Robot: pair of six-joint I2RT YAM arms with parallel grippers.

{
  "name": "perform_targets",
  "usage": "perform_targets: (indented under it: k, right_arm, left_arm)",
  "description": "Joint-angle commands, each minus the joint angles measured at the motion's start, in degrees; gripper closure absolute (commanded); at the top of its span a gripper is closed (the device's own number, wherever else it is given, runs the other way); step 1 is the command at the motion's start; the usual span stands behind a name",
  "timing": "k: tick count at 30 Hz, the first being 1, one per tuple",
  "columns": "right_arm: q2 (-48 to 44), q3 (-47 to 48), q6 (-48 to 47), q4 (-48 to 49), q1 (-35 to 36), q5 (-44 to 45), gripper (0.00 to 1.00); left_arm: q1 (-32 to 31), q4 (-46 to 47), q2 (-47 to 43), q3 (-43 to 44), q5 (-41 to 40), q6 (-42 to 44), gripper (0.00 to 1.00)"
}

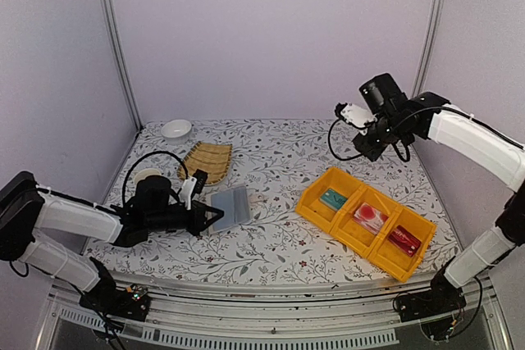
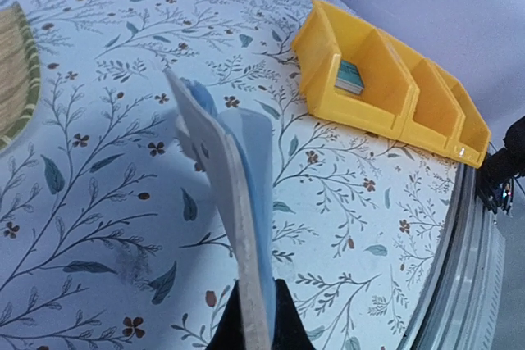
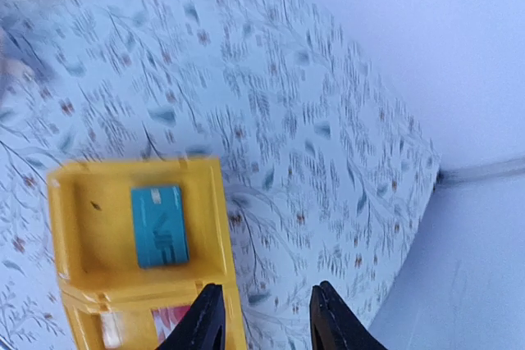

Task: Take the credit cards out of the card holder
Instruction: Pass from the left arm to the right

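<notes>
left tool [image 2: 250, 327] clamps the card holder [image 2: 234, 202], right tool [image 3: 267, 317] hangs part-open and empty above yellow trays [image 3: 82, 284], bamboo mat [image 1: 207, 160] apart.

Light: bright, even, diffuse; you see only soft shadows beside the card holder [image 2: 234, 202]. Your right wrist view: motion-blurred throughout.

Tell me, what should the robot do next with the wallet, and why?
Probably keep the card holder up in the left gripper and bring the open right gripper to it: the teal card and the red-circle card already lie in the yellow tray, no card shows in the holder, and the right gripper hangs empty.
</notes>
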Motion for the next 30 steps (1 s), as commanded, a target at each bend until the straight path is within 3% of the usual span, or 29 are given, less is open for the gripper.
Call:
perform_targets:
  k: [1,4,6,14,16,21,30]
  right_arm:
    - [-11.13,-4.75,2.66,26.4,1.86,-26.38,0.58]
    - [-16.14,-18.54,8.23,49.88,1.9,-46.56,0.51]
    - [-15.5,-23.22,14.79,61.2,1.86,-55.45,0.5]
    - [-6.04,-23.03,27.88,75.76,3.01,-77.22,0.47]
    - [-4.68,-22.97,29.04,77.66,5.26,-79.82,0.44]
    - [-4.32,-22.85,21.22,75.76,10.1,-82.77,0.38]
    - [-4.27,-22.6,11.42,66.44,14.09,-71.76,0.35]
  left_arm:
    - [-5.72,-3.21,-7.45,2.91,-1.48,12.13,1.0]
    - [-9.17,-4.28,-13.96,3.96,-0.66,17.96,1.0]
    - [-9.81,-3.76,-18.29,4.16,0.35,19.2,1.0]
    - [-10.32,2.83,-31.71,3.7,4.58,22.14,1.0]
    - [-10.3,4.48,-31.75,3.95,4.37,21.68,1.0]
    - [-10.27,9.45,-30.22,4.36,2.63,18.01,1.0]
    - [-10.26,6.71,-26.23,7.36,-4.43,12.22,1.0]
